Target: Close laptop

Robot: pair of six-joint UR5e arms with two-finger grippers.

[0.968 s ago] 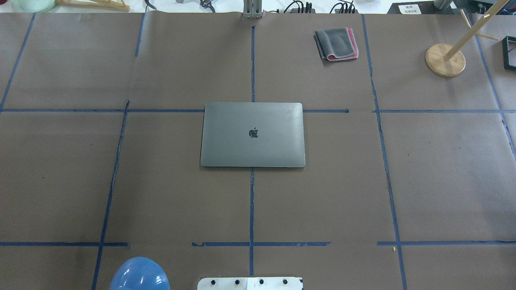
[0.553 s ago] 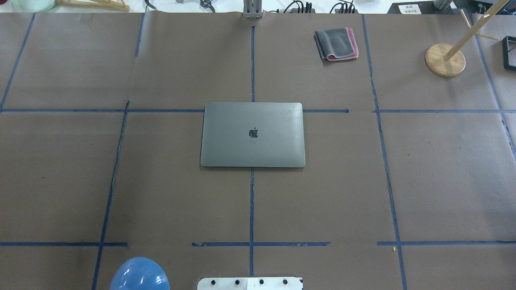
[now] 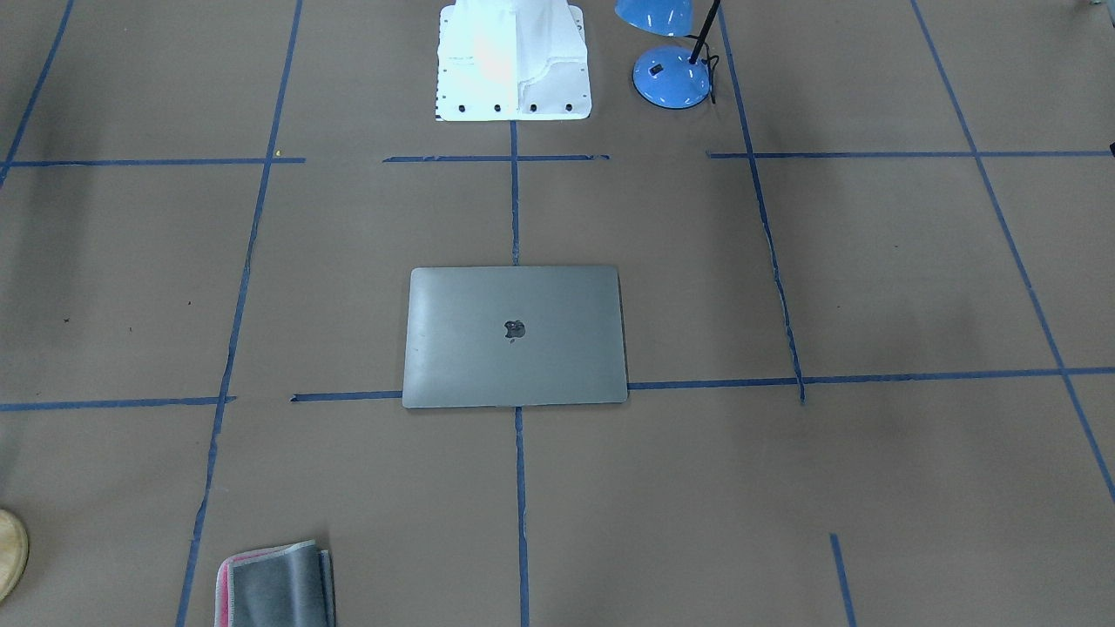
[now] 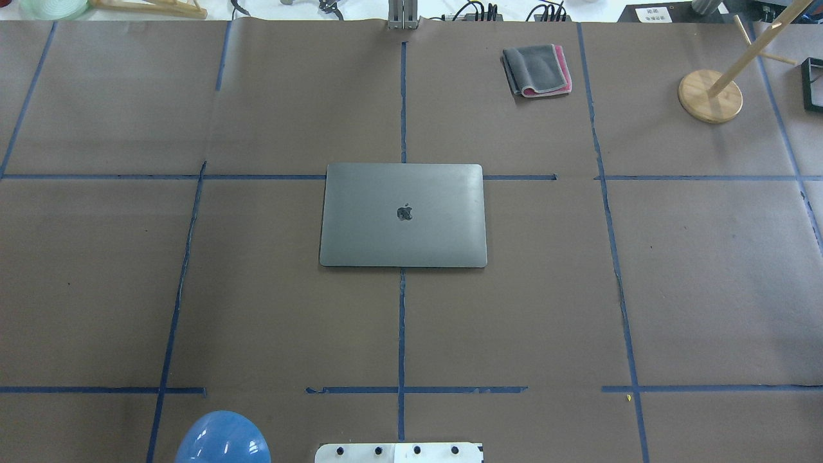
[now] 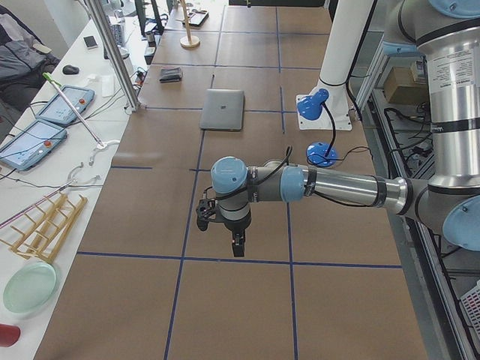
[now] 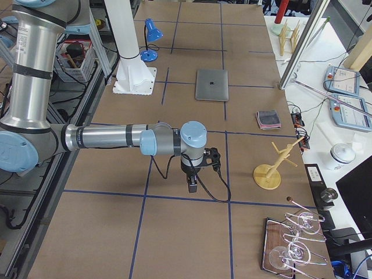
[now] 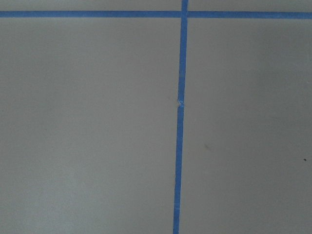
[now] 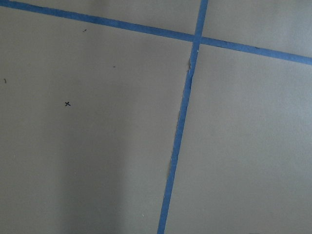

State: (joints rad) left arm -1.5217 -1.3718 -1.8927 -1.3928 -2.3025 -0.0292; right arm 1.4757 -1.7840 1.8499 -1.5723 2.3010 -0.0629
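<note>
Your laptop [image 4: 403, 215] lies closed on the papered table [image 4: 257, 308], a smooth matte grey slab with rounded corners. Your left claw [image 5: 237, 244] and right claw [image 6: 192, 186] look tiny, can't tell their spread.

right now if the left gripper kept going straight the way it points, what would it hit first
The left gripper points straight down, so it would likely meet the brown paper-covered table first, near a blue tape line. The laptop lies well off that line.
</note>
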